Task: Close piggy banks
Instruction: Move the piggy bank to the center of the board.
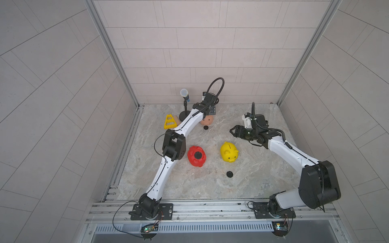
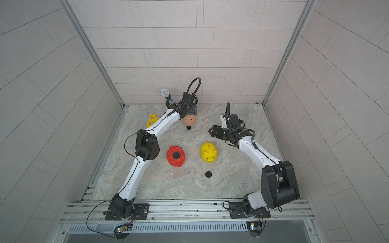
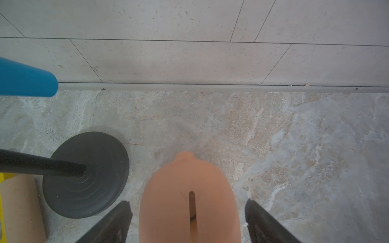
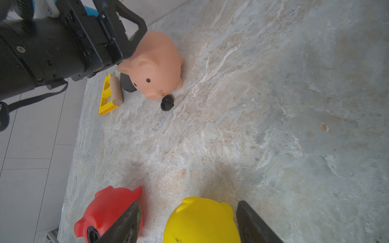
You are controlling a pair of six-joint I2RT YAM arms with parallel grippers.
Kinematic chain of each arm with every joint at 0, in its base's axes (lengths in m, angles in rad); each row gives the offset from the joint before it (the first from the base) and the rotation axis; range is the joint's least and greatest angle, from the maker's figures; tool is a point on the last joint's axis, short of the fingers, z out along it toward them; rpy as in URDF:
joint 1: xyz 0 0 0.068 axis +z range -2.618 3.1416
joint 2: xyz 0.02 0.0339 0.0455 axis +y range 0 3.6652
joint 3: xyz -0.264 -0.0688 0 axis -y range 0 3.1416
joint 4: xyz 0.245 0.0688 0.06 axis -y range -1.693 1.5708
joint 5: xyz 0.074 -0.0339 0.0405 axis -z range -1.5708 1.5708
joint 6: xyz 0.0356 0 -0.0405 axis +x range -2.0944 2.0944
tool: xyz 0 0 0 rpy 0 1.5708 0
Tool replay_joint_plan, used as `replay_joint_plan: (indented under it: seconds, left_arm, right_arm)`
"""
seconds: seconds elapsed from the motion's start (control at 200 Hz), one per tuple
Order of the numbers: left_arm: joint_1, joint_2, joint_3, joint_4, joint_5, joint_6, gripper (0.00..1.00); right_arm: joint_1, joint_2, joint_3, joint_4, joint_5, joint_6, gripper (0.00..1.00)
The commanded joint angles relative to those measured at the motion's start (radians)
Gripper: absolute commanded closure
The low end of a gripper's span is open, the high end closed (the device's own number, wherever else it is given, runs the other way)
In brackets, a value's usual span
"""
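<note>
The peach-pink piggy bank (image 3: 168,210) stands upright at the back of the table, coin slot up. My left gripper (image 3: 188,202) hangs open over it, one finger on each side with a gap to the pig. A black plug (image 1: 205,127) lies just in front of its snout. The red piggy bank (image 1: 196,156) lies belly up with a black round piece in its belly hole. Upright to its right stands the yellow piggy bank (image 1: 229,152). My right gripper (image 1: 231,132) hovers open behind the yellow one, touching nothing. A second plug (image 1: 229,174) lies nearer the front.
A microphone (image 1: 184,94) on a round black base (image 3: 86,174) stands left of the pink pig. A yellow triangular frame (image 1: 169,121) and a wooden cylinder (image 4: 115,90) lie beside it. The back wall (image 3: 189,52) is close behind.
</note>
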Motion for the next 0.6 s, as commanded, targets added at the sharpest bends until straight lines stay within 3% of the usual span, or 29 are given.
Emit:
replay_joint_plan:
  seconds: [0.0, 0.395, 0.595]
  left_arm:
    - [-0.005, 0.042, 0.059, -0.051, -0.030, 0.015, 0.11]
    - [-0.009, 0.100, 0.102, -0.109, 0.005, -0.026, 0.18]
    - [-0.017, 0.068, 0.056, -0.150, 0.021, -0.058, 0.18]
  right_arm:
    - [-0.004, -0.001, -0.010, -0.001, -0.003, -0.007, 0.27]
    - [-0.004, 0.000, -0.015, 0.013, -0.027, -0.001, 0.27]
    - [-0.004, -0.001, -0.015, 0.015, -0.033, 0.005, 0.27]
